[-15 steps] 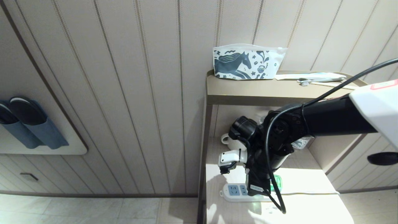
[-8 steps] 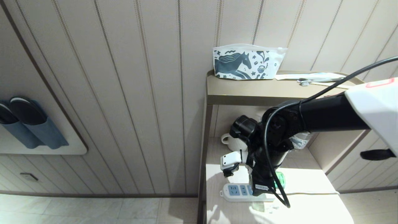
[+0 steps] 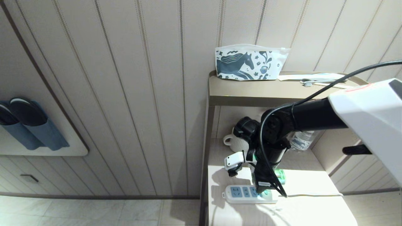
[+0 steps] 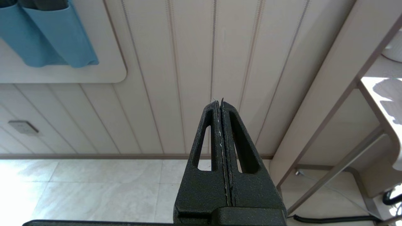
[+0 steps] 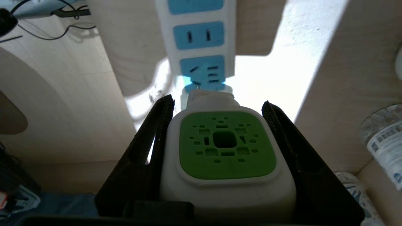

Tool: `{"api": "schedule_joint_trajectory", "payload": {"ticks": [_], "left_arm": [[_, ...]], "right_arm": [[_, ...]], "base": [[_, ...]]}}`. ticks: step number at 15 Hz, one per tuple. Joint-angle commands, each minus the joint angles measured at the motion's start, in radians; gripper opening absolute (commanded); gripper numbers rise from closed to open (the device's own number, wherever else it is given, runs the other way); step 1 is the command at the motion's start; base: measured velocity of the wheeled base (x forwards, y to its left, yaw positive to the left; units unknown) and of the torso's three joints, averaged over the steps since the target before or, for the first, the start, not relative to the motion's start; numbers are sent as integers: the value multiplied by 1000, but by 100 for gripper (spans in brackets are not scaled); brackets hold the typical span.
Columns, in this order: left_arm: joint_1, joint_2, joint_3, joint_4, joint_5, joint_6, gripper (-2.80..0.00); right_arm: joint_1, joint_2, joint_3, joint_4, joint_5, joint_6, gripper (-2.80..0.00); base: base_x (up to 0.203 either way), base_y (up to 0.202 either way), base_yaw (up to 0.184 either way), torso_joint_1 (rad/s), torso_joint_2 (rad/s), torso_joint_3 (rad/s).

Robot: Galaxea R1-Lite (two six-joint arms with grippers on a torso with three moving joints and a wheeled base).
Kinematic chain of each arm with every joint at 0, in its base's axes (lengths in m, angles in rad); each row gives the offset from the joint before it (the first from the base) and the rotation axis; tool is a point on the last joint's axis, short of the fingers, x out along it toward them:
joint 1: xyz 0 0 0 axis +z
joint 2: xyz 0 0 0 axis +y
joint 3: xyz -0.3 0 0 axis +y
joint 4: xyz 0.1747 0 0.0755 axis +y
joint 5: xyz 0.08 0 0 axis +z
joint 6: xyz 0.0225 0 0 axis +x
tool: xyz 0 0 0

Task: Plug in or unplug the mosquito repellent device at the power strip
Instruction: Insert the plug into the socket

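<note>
on my feed the mosquito repellent device (image 5: 227, 157) is white with a green face patterned with small dark cut-outs, and its bottle shows translucent green. the power strip (image 3: 241, 193) is white with light-blue socket panels. my right hand (image 5: 220, 106) has black fingers. i see a white pouch (image 3: 249, 62) printed with a dark blue horse, and the wall (image 3: 125, 78) is cream with thin vertical stripes.

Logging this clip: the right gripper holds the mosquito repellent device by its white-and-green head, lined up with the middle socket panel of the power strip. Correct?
Not quite. The right wrist view shows the right gripper holding the mosquito repellent device by its head, but its plug sits at the end socket panel of the power strip, not the middle one.
</note>
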Motion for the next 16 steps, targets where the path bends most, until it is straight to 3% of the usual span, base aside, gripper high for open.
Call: {"api": "schedule_joint_trajectory", "payload": {"ticks": [1,7,16], "left_arm": [[0,1,0,0,-1,0,-280],[0,0,0,0,0,0,-280],[0,1,0,1,0,0,-280]], "right_arm": [[5,26,-31,5,-1,-5,-280],[39,35,-93,12,0,-8,-280],[55,38,-15,3,2,5,-280]], "base": [[0,0,0,0,0,0],[0,0,0,0,0,0],[0,0,0,0,0,0]]}}
